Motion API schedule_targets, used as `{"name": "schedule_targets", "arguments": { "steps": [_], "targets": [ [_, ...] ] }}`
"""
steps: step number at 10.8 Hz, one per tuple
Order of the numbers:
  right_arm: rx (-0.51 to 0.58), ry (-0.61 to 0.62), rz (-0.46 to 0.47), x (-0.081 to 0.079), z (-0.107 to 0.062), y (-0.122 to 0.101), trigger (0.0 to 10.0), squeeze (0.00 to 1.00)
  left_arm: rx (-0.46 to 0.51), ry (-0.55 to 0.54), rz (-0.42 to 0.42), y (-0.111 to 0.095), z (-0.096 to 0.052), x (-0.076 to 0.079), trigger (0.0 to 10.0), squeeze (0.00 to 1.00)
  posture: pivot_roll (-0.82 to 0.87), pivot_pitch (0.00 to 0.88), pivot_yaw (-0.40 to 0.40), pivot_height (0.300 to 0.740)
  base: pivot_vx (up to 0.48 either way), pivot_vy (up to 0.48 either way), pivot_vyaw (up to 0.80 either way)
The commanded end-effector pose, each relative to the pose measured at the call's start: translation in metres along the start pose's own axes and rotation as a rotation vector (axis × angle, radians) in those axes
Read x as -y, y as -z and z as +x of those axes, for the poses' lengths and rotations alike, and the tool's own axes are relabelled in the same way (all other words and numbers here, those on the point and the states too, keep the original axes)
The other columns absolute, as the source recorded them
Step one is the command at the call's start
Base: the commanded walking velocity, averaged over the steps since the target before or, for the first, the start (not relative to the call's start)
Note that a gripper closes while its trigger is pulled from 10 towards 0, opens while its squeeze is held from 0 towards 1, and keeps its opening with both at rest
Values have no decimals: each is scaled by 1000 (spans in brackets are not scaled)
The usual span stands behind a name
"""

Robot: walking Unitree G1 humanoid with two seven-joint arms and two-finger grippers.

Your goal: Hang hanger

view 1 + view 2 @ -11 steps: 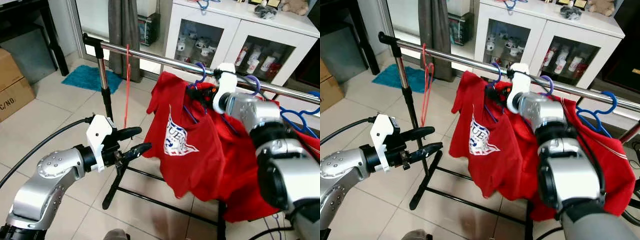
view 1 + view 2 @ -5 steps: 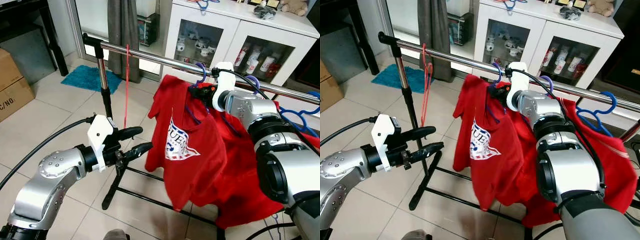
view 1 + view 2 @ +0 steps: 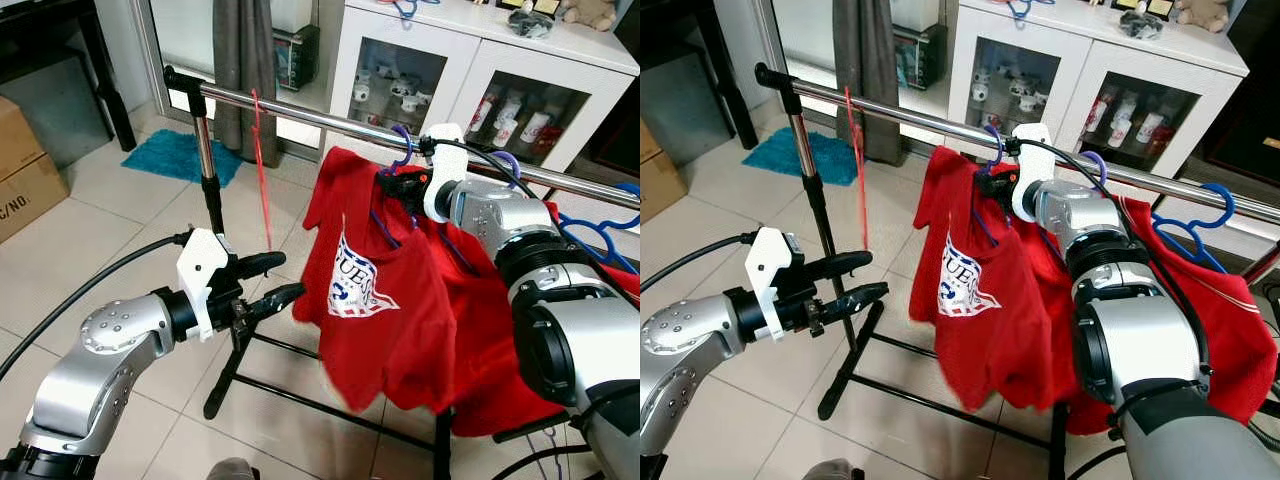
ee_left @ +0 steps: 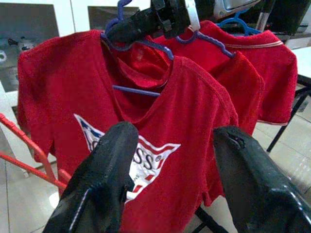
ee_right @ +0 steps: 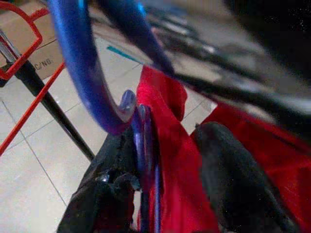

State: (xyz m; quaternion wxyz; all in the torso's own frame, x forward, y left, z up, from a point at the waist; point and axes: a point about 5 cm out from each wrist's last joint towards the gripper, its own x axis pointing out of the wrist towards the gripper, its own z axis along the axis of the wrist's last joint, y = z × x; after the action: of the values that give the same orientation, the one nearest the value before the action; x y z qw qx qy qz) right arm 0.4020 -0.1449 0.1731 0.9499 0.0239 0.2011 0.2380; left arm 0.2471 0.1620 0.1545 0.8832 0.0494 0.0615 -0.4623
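I am holding the right gripper [image 3: 392,183] up at the rail [image 3: 330,120], its jaws open around the neck of the purple hanger [image 3: 401,148] that is carrying the red T-shirt [image 3: 375,285]. The hanger's hook is sitting at the rail, just above the jaws, but I cannot tell whether it is fully seated over the bar. In the right wrist view the purple hook [image 5: 82,63] is curving close past the black fingers [image 5: 109,194], with red cloth bunched between them.

The left gripper [image 3: 266,281] is hovering close to the shirt at about its mid-height, jaws open and empty, pointing toward the garment.

To do this step well, I judge I should be making sure the rail is bearing the weight, then easing the open jaws away slowly so the shirt is not swinging off. I should be keeping clear of the second purple hanger [image 3: 508,165] just beside, and of the thin red hanger [image 3: 262,160] dangling further along the rail toward the stand's upright [image 3: 208,165].

As for writing, the shirt's chest print [image 4: 138,158] is showing a triangle emblem with the letters "GUES" readable. The cardboard box [image 3: 30,170] at the edge is reading "C/NO."
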Motion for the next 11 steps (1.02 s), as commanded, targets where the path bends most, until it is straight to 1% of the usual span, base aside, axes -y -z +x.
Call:
{"name": "schedule_targets", "arguments": {
  "steps": [1, 3, 4, 5, 6, 8, 9, 10, 11],
  "targets": [
    [8, 8, -3, 7, -5, 1, 10000, 1000, 2, 10, 14, -2, 4, 0, 10000, 0, 146, 0, -108, 740, 0, 0, 0],
    [-20, -3, -27, 2, -2, 7, 10000, 1000, 2, 12, 22, -2, 5, -1, 10000, 0, 143, 0, -103, 740, 0, 0, 0],
    [-36, 20, -31, -1, 1, 12, 10000, 961, 1, 14, 23, -2, 5, -1, 10000, 0, 142, 0, -101, 740, 0, 0, 0],
    [-29, 37, -9, -2, 2, 13, 10000, 106, 1, 16, 24, -2, 5, -1, 10000, 0, 141, 0, -99, 740, 0, 0, 0],
    [-27, 41, 9, -2, 3, 12, 10000, 0, -1, 18, 25, -2, 6, -2, 10000, 0, 140, 0, -98, 740, 0, 0, 0],
    [-27, 72, 58, 1, 2, 13, 10000, 0, -4, 23, 29, -1, 7, -2, 10000, 0, 137, 0, -95, 740, 0, 0, 0],
    [-30, 69, 77, -1, 3, 14, 4824, 0, -5, 25, 29, -1, 7, -2, 10000, 0, 136, 0, -95, 740, 0, 0, 0],
    [-41, 68, 62, -2, 4, 16, 0, 0, -5, 27, 29, -1, 8, -2, 10000, 0, 132, 0, -94, 740, 0, 0, 0],
    [-64, 73, 17, -2, 4, 19, 0, 0, -5, 30, 30, -1, 9, -2, 10000, 0, 132, 0, -95, 740, 0, 0, 0]
  ]
}}
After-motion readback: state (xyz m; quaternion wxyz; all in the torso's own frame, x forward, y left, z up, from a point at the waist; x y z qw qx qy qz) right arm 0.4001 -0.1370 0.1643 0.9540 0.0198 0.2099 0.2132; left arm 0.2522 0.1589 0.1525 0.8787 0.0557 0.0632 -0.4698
